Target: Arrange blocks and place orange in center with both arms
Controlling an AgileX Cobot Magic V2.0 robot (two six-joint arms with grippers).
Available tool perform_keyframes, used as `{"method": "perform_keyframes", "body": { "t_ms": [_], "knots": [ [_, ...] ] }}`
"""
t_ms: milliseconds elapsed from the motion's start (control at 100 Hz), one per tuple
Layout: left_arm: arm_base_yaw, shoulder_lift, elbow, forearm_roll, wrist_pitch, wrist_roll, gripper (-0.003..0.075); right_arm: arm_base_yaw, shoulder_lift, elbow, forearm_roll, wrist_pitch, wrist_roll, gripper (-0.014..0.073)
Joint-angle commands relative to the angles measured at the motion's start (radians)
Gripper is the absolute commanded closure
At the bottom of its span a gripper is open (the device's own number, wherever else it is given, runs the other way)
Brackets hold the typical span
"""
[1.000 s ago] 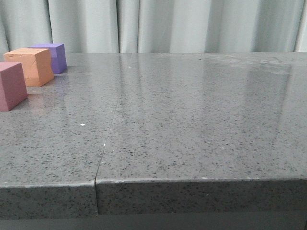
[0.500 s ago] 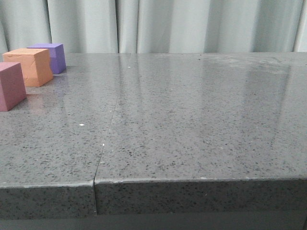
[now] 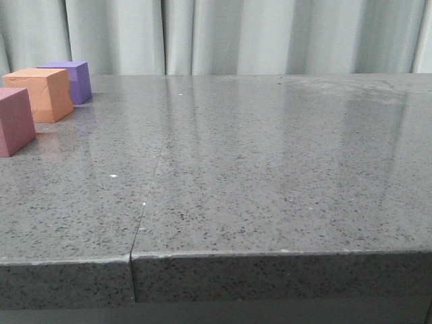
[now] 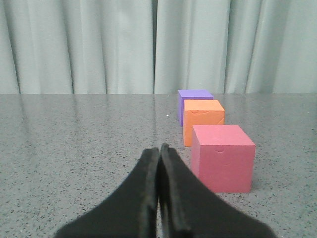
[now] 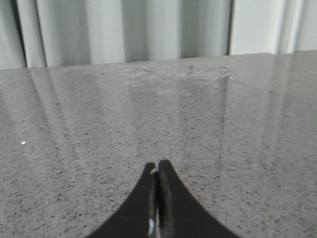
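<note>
Just ahead of the left gripper [image 4: 159,148] — fingers pressed together, empty — sit pink-red cube [image 4: 223,157], orange cube [image 4: 203,120], purple cube [image 4: 194,103]; right gripper [image 5: 157,166] likewise closed, holding nothing.

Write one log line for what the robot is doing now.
left gripper: shut, empty | right gripper: shut, empty | blocks in row: purple, orange, pink

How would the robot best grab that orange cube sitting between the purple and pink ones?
Probably from above, fingers closing on the two free side faces of the orange cube. Its other two faces look toward the purple cube and pink cube, which sit close in a row, leaving little room there. The left gripper, now shut, is nearest and would have to open first.
</note>
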Motion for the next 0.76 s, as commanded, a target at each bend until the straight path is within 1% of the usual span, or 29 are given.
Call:
{"method": "perform_keyframes", "body": {
  "t_ms": [0, 750],
  "knots": [
    [0.003, -0.03, 0.04, -0.008, -0.076, 0.0, 0.0741, -0.018, -0.051, -0.014, 0.0, -0.035, -0.01, 0.0662],
    [0.003, -0.028, 0.04, -0.008, -0.076, 0.0, 0.0741, -0.021, -0.052, -0.013, 0.0, -0.019, -0.01, 0.0662]
  ]
}}
